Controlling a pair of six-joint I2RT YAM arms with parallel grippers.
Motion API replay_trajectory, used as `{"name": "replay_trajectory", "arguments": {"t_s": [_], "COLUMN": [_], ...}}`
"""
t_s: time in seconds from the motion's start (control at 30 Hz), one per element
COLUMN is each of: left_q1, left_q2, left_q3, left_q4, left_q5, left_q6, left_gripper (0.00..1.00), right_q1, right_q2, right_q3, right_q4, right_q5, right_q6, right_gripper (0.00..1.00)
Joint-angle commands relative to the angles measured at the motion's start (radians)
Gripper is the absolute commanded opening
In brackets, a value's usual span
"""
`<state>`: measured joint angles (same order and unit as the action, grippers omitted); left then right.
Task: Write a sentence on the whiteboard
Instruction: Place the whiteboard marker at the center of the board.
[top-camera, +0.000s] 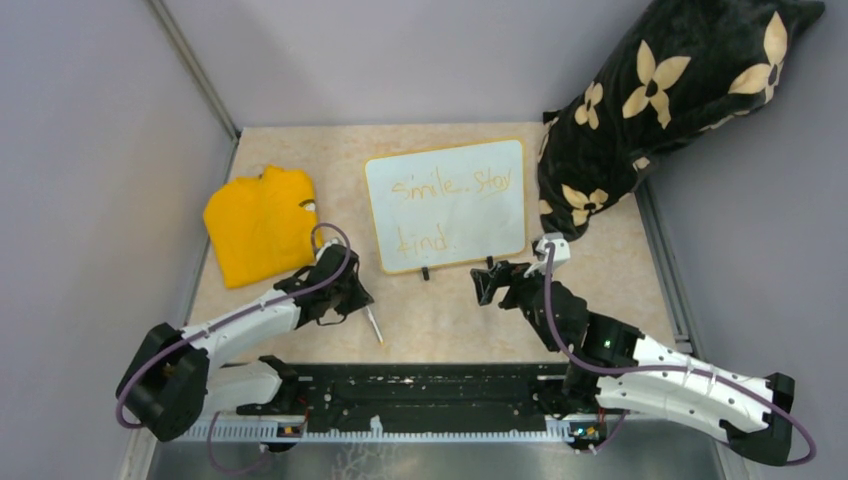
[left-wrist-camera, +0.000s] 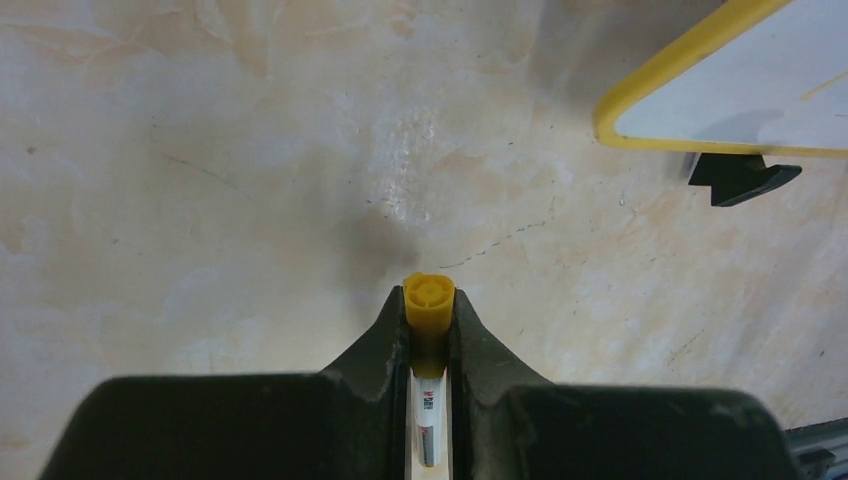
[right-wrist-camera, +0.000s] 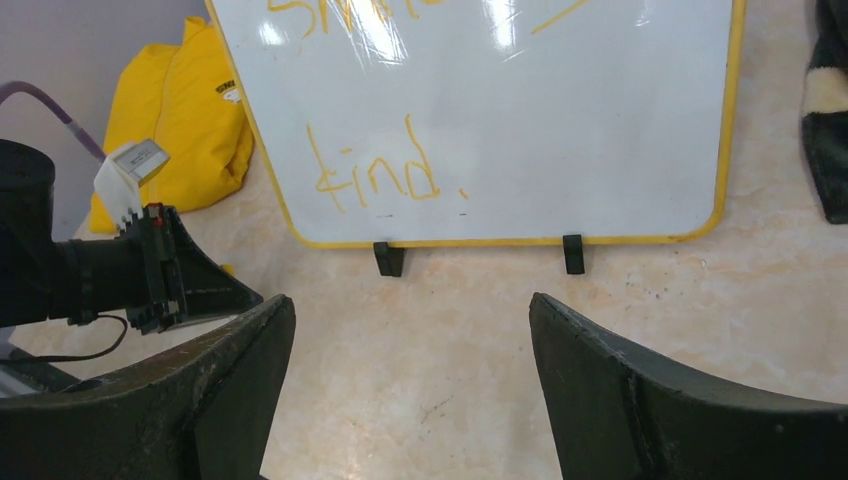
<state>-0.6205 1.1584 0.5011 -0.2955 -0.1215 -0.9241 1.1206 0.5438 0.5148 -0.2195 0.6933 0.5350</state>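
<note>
Orange sentence (right-wrist-camera: 380, 182) "Smile. Stay / kind." on whiteboard (top-camera: 470, 225). Left gripper (left-wrist-camera: 430, 318) pinching yellow-capped marker (top-camera: 374, 327) near board's corner. Right gripper (right-wrist-camera: 410, 300) spread wide before board's black feet (right-wrist-camera: 389, 259).

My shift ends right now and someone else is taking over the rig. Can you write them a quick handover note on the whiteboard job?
Left gripper: shut on the marker, yellow end pointing out, low over the table near the whiteboard's near-left corner.
Right gripper: open, empty, facing the board's near edge.
Whiteboard: mid-table, between the yellow cloth and the black pillow.
Done: the sentence is on the board in orange, two lines, roughly "Smile. Stay / kind."
Left: probably only putting the marker down.
</note>
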Motion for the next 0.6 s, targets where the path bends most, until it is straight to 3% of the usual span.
{"name": "replay_trajectory", "arguments": {"t_s": [0.0, 0.23, 0.57], "left_q1": [0.008, 0.014, 0.016], "left_q2": [0.028, 0.087, 0.109], "left_q3": [-0.004, 0.011, -0.027], "left_q4": [0.086, 0.1, 0.138], "left_q5": [-0.02, -0.021, 0.004], "left_q6": [-0.027, -0.016, -0.025], "left_gripper": [0.0, 0.03, 0.14], "right_q1": [-0.003, -0.003, -0.003], "right_q2": [-0.011, -0.002, -0.02], "right_q3": [0.034, 0.031, 0.025], "right_q4": [0.025, 0.051, 0.04], "right_q5": [0.021, 0.021, 0.025], "right_q6": [-0.007, -0.021, -0.018], "right_gripper": [0.84, 0.84, 0.84]}}
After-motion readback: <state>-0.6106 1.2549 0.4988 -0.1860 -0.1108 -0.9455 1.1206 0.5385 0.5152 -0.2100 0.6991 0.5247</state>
